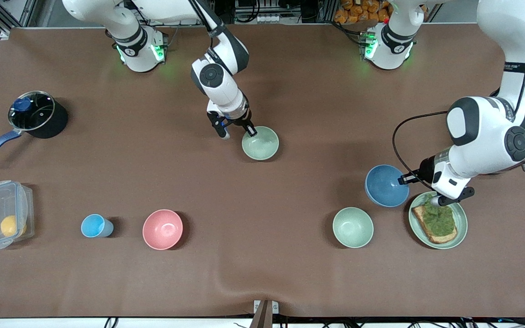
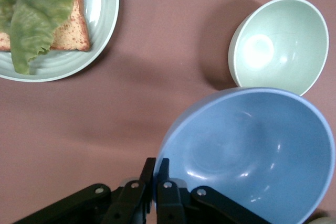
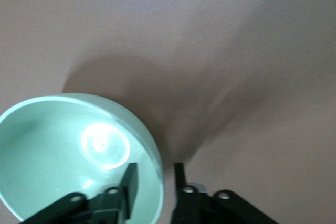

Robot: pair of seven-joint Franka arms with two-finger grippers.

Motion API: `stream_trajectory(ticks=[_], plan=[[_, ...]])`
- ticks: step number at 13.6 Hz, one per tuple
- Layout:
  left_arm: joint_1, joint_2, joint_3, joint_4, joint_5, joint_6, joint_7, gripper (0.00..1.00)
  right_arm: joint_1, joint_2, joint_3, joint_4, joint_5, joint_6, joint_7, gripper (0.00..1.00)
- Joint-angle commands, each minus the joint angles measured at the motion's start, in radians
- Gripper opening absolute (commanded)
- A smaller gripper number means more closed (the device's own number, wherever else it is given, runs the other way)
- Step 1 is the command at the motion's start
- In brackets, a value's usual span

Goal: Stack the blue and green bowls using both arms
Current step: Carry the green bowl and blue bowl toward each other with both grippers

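Your left gripper (image 1: pixel 404 179) is clenched on the blue bowl (image 1: pixel 385 185) rim at frame right; your right gripper (image 1: pixel 249 130), centre, straddles the green bowl (image 1: pixel 260 143) rim. Either thin pinch may slip, tipping its bowl.

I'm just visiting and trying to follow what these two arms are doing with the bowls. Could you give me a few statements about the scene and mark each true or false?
1. The left gripper is clamped on the rim of the blue bowl. True.
2. The right gripper straddles the rim of a green bowl, one finger inside. True.
3. The blue bowl already sits inside a green bowl. False: it is apart from both, beside the second green bowl.
4. The plate holds an orange. False: it holds toast topped with greens.
5. The pink bowl is held by an arm. False: it stands alone on the table.
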State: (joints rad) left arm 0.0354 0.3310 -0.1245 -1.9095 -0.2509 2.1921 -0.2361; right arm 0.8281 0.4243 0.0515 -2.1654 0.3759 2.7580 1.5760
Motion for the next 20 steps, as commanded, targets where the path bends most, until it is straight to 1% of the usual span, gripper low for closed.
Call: stream_trajectory(ticks=[1,2,5,7,8,9,10,11,12,13,14,15,16,17,18,19,20], plan=[[0.012,-0.009,-0.009,-0.008,-0.025,-0.008,0.006,0.0,0.002,-0.01,-0.008,0.038,0.012,-0.076,0.032,1.0],[0.006,-0.009,-0.011,-0.009,-0.027,-0.008,0.003,0.0,0.002,-0.013,-0.01,0.047,0.012,-0.095,0.033,1.0],[-0.014,-0.01,-0.052,-0.011,-0.016,-0.011,0.004,0.0,-0.029,-0.013,-0.01,0.111,0.02,-0.246,0.079,1.0],[-0.012,-0.029,-0.127,-0.028,-0.015,-0.017,-0.023,0.0,-0.062,-0.012,-0.01,0.191,0.02,-0.392,0.096,1.0],[-0.014,-0.044,-0.148,-0.048,-0.015,-0.017,-0.05,0.0,-0.085,-0.01,-0.01,0.229,0.02,-0.469,0.095,1.0],[-0.015,-0.05,-0.176,-0.054,-0.015,-0.017,-0.083,0.0,-0.099,-0.009,-0.012,0.264,0.008,-0.527,0.095,1.0],[-0.015,-0.049,-0.214,-0.054,-0.015,-0.017,-0.119,0.0,-0.107,-0.009,-0.013,0.283,0.001,-0.556,0.095,1.0],[-0.018,-0.046,-0.242,-0.052,-0.013,-0.015,-0.158,0.0,-0.121,-0.009,-0.013,0.289,0.001,-0.561,0.093,1.0],[-0.041,-0.041,-0.256,-0.054,-0.01,-0.015,-0.184,0.0,-0.165,-0.007,-0.013,0.297,0.024,-0.578,0.093,1.0],[-0.081,-0.033,-0.256,-0.052,-0.008,-0.015,-0.212,0.0,-0.216,-0.002,-0.01,0.302,0.068,-0.622,0.093,1.0],[-0.124,-0.018,-0.256,-0.048,-0.008,-0.015,-0.253,0.0,-0.239,0.001,-0.012,0.302,0.105,-0.629,0.093,1.0],[-0.164,-0.009,-0.256,-0.043,0.002,-0.012,-0.291,0.0,-0.259,0.016,-0.013,0.302,0.118,-0.617,0.093,1.0],[-0.198,0.003,-0.256,-0.04,0.021,-0.008,-0.328,0.0,-0.288,0.042,-0.012,0.303,0.154,-0.585,0.093,1.0],[-0.216,0.014,-0.256,-0.037,0.04,-0.006,-0.359,0.0,-0.299,0.051,-0.012,0.302,0.229,-0.551,0.093,1.0],[-0.233,0.02,-0.256,-0.037,0.053,-0.003,-0.382,0.0,-0.303,0.06,-0.013,0.302,0.276,-0.548,0.091,1.0],[-0.259,0.032,-0.256,-0.036,0.054,0.003,-0.402,0.0,-0.305,0.071,-0.013,0.302,0.293,-0.542,0.096,1.0],[-0.29,0.04,-0.256,-0.034,0.056,0.006,-0.432,0.0,-0.305,0.103,-0.013,0.302,0.314,-0.507,0.098,1.0]])
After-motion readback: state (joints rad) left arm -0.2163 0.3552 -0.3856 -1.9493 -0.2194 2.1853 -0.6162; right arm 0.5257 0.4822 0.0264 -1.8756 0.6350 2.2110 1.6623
